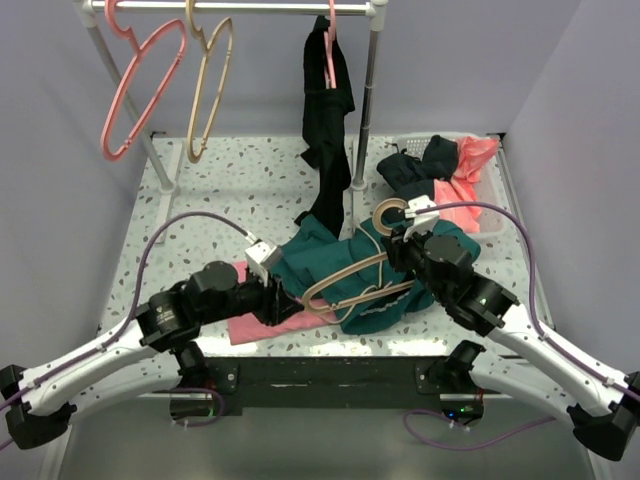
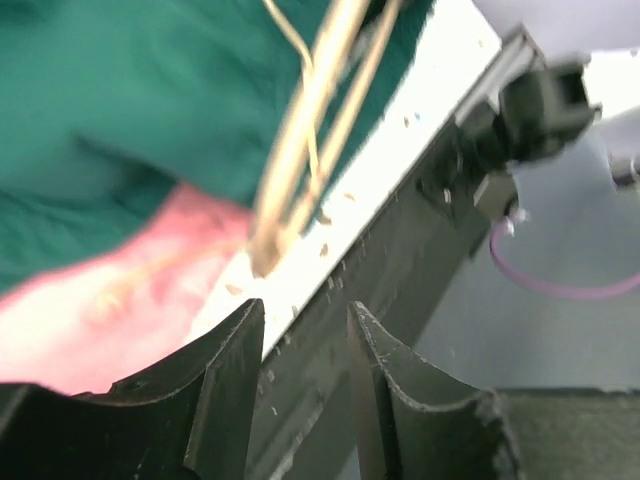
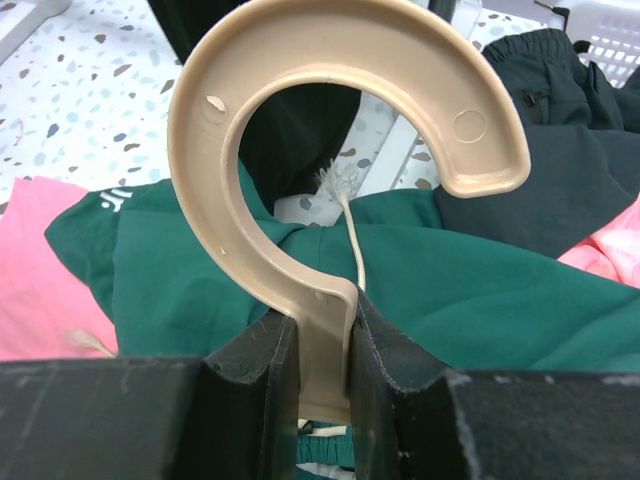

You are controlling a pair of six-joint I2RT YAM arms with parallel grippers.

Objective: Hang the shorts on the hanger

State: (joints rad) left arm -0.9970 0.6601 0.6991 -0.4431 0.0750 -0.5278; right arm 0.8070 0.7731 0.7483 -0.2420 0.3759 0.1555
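The teal-green shorts point(image 1: 335, 262) lie crumpled on the table's front middle, with a white drawstring point(image 3: 352, 235) showing. The tan hanger point(image 1: 352, 277) lies across them. My right gripper point(image 1: 403, 238) is shut on the hanger's neck just below the curved hook point(image 3: 215, 190), as the right wrist view point(image 3: 320, 350) shows. My left gripper point(image 1: 283, 292) sits at the shorts' left edge over the pink cloth. Its jaws stand open and empty in the left wrist view point(image 2: 305, 335), a little short of the hanger's end point(image 2: 300, 170) and the shorts point(image 2: 120, 110).
A flat pink cloth point(image 1: 268, 322) lies under the shorts' left side. On the rail at the back hang a pink hanger point(image 1: 140, 90), a second tan hanger point(image 1: 205, 95) and a long black garment point(image 1: 328, 110). A white basket point(image 1: 495, 225) with black and pink clothes stands back right.
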